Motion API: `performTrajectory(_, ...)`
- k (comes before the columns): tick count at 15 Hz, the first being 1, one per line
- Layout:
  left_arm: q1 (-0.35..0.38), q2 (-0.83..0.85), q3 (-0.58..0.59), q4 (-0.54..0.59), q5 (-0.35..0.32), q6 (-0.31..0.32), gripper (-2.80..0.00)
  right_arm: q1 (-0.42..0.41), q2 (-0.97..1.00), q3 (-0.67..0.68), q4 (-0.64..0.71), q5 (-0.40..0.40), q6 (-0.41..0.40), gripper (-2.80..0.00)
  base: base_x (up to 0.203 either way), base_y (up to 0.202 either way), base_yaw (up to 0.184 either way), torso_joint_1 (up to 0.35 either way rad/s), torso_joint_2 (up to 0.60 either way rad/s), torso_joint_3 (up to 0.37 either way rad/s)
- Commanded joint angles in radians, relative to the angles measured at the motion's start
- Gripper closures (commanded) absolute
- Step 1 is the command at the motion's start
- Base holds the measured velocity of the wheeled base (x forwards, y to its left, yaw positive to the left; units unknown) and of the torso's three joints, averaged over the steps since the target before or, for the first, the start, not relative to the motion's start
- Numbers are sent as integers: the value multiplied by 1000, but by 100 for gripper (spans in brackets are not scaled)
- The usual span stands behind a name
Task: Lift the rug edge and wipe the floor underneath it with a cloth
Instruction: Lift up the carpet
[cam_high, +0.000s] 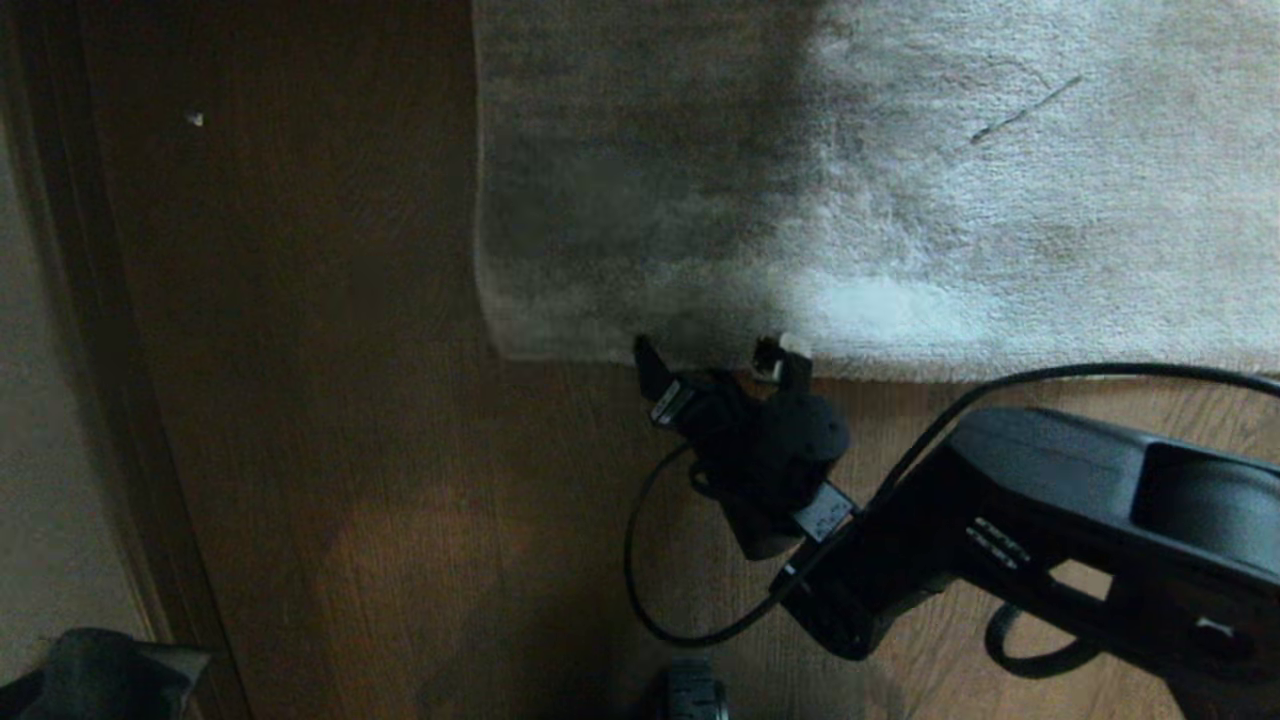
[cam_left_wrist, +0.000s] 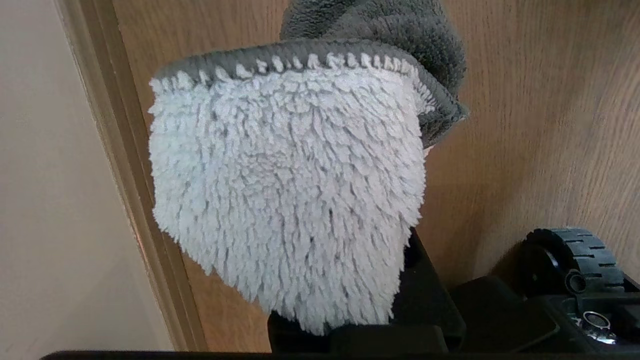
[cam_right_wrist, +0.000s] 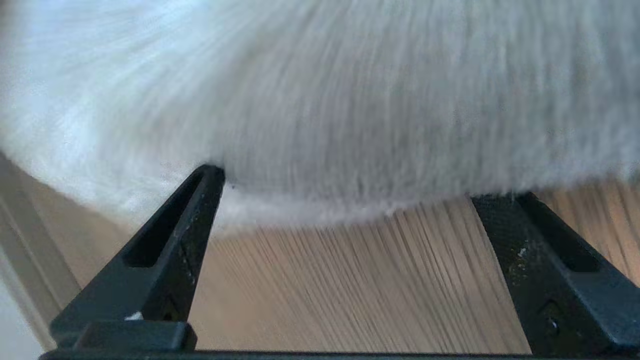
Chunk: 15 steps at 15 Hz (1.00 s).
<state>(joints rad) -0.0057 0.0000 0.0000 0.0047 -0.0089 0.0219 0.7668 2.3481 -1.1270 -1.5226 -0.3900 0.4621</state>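
Right gripper (cam_high: 715, 360) down low over the floor (cam_high: 400, 500), fingers spread wide, tips right at the rug edge (cam_high: 900, 370), nothing between them yet. Rug lying flat on the planks, corner (cam_high: 500, 350) just left of the gripper. From the right wrist: both fingers (cam_right_wrist: 170, 250) flanking the plush border (cam_right_wrist: 320, 210), bare wood showing between them. Over on the left, gripper (cam_left_wrist: 350, 330) pressed together, pinching the cloth (cam_left_wrist: 285, 190), fluffy pale face towards the camera, dark grey trim along one side. Cloth hanging above the floor beside the skirting (cam_left_wrist: 130, 175), well away from the rug. Black cable (cam_high: 640, 570) looping under the right arm (cam_high: 1050, 520).
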Motion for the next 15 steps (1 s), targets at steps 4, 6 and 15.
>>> performTrajectory(4, 0, 0, 0, 0, 0, 1, 0, 12, -73, -3, -45, -1, 4, -280, 0, 0, 0, 0, 0, 0)
performTrajectory(6, 0, 0, 0, 0, 0, 1, 0, 29, -100, -1, -38, 0, 4, -280, 0, 0, 0, 0, 0, 0)
performTrajectory(15, 0, 0, 0, 0, 0, 1, 0, 143, -176, 4, -36, -1, 3, -280, 0, 0, 0, 0, 0, 0)
